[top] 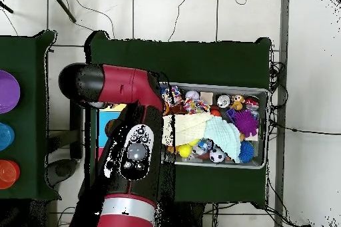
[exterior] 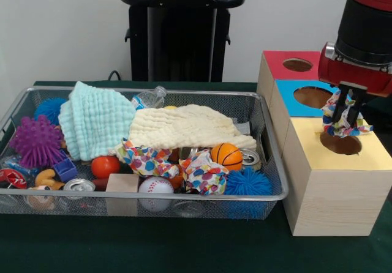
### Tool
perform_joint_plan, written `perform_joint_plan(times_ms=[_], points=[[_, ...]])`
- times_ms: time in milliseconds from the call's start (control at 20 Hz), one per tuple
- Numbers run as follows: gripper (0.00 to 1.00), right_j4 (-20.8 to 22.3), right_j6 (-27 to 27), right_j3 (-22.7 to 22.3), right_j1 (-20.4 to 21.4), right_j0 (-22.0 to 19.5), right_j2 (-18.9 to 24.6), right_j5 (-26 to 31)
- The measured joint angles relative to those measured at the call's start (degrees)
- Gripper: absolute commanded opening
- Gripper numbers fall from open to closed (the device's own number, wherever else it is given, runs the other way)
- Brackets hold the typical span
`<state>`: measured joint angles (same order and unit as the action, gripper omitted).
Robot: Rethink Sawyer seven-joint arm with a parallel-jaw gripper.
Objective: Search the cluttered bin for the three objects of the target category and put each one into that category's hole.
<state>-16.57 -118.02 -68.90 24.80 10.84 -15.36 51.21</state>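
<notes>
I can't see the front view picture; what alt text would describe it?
A red and black robot arm's pincer holds a colourful polka-dot cloth over the hole in the yellow-topped wooden box. Beside it, a wire mesh bin holds balls, cloths, cans and blocks.

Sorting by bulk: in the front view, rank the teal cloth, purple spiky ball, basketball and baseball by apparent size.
1. Teal cloth
2. Purple spiky ball
3. Baseball and basketball: look alike, and the baseball sits nearer the camera, so unranked.

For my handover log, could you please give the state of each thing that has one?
gripper: shut on polka-dot cloth, above yellow hole
blue hole: uncovered
red hole: uncovered
bin: cluttered
cream cloth: draped over toys
</notes>
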Motion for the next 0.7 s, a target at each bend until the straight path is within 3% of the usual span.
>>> perform_joint_plan(times_ms=[700], points=[[0.0,0.0,0.0,2.2,-1.6,-0.9,0.0,0.0]])
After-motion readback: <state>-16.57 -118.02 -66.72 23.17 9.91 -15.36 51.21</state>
